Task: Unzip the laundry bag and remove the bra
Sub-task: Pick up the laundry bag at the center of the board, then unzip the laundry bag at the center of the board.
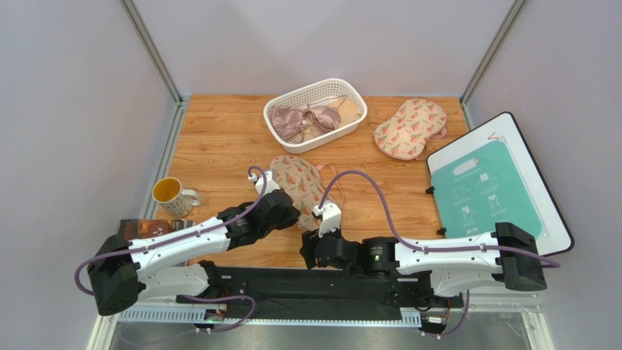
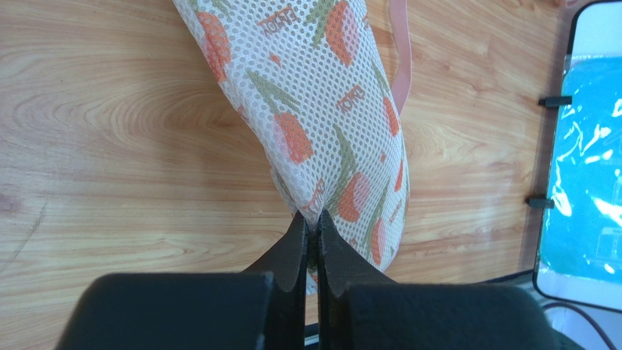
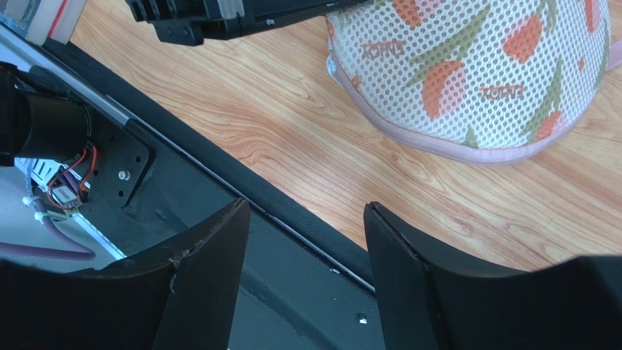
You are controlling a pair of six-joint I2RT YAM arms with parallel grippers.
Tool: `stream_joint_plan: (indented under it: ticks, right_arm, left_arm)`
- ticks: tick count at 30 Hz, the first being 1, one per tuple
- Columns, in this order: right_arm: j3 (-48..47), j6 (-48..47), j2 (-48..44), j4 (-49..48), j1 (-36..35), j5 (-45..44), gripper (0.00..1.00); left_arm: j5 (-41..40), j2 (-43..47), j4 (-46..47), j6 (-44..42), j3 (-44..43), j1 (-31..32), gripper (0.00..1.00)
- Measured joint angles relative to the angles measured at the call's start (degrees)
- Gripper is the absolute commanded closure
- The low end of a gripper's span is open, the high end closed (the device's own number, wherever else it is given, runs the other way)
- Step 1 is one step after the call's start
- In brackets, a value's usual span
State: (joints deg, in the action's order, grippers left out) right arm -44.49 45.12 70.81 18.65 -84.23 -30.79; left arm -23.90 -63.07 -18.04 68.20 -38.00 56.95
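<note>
Top external view has the wooden table (image 1: 219,146) carrying the flowered laundry bag (image 1: 296,182) near its middle, the bag's near end lifted. The left claw (image 2: 312,220) is clamped on the bag's near edge; the right claw (image 3: 306,208) hangs spread apart just near of it.

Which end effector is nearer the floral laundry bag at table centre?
Left. The left end effector is shut on the laundry bag, pinching the mesh at its near end. The right end effector is open, short of the bag's near side, not touching it.
</note>
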Motion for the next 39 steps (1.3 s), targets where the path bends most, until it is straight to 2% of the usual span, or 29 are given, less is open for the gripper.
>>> stream_joint_plan:
  ticks: [14,23,30,35,39]
  right_arm:
    - [9.77,-3.72,-1.36,-12.83,4.24,7.15,0.3]
    - [10.29,-4.79,3.76,-18.12,9.64,11.69,0.3]
    - [11.56,-4.68,5.9,-18.97,13.35,12.26,0.31]
    - [10.64,-4.61,6.01,-15.45,13.35,10.49,0.33]
    - [7.28,-4.59,5.01,-9.05,10.05,6.88,0.35]
  left_arm:
    - [4.57,2.64,0.33,-1.73,2.99,0.04,1.0]
    - [4.79,8.11,-0.11,-0.59,7.78,0.04,1.0]
    - [4.24,13.14,-0.24,4.92,15.93,0.9,1.0]
    - [2.29,12.28,0.07,8.59,16.02,3.78,1.0]
    - [1.97,6.91,-0.46,11.96,12.98,4.63,1.0]
